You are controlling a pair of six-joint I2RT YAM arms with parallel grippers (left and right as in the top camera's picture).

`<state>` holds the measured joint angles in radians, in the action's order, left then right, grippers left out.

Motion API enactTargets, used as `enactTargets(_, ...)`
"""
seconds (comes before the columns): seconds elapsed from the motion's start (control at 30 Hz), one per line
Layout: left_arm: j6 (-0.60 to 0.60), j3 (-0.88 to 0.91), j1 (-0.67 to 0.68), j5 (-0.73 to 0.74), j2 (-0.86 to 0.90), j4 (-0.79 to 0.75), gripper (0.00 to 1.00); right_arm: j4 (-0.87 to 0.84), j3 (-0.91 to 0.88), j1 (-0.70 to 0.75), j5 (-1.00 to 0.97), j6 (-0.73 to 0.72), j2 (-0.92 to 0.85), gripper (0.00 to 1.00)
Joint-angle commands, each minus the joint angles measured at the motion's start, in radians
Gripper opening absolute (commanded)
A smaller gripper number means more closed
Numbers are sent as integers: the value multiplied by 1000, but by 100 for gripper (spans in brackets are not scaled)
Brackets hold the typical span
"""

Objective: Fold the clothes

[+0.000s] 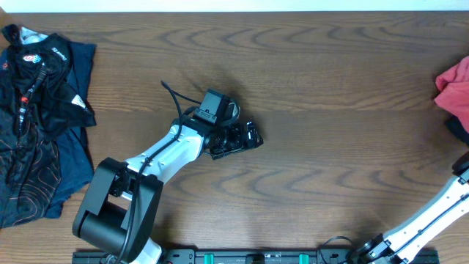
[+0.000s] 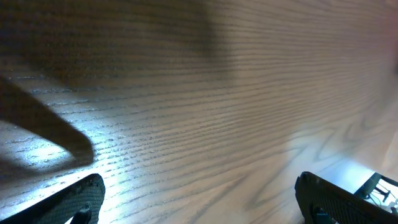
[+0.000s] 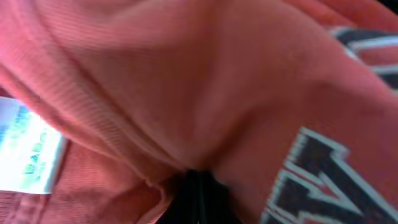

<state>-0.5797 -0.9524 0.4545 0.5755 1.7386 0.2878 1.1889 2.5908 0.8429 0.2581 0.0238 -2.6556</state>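
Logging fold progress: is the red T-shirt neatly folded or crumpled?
Crumpled, not folded: the red T-shirt lies bunched at the right edge of the table, and the right wrist view shows loose creases around its label.

The table [image 1: 330, 88] is dark brown wood with a strong open grain. From my left wrist camera it takes the light with a satin sheen, pale glare lying across fine ridged lines. The T-shirt [image 3: 205, 93] is soft, matt coral-red knit cloth, its fine rib plain up close. Its lettering [image 3: 323, 180] sits flat and matt, navy edged in white. Its label [image 3: 25, 149] is smooth, white and faintly shiny. The dark garment [image 1: 37, 132] looks thinner and slicker, with printed patterns. My left arm [image 1: 168, 150] has glossy white plastic shells. The fingers [image 2: 336, 199] of the left gripper [image 1: 249, 136] are matt black plastic.
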Motion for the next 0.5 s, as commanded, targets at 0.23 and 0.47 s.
enactTargets(0.23, 2, -2, -33, -41, 1, -7, 99, 31, 15, 2, 167, 64, 58, 1)
enactTargets(0.47, 39, -40, -142, -44, -3, -5, 97, 54, 15, -90, 172, 63, 251, 8)
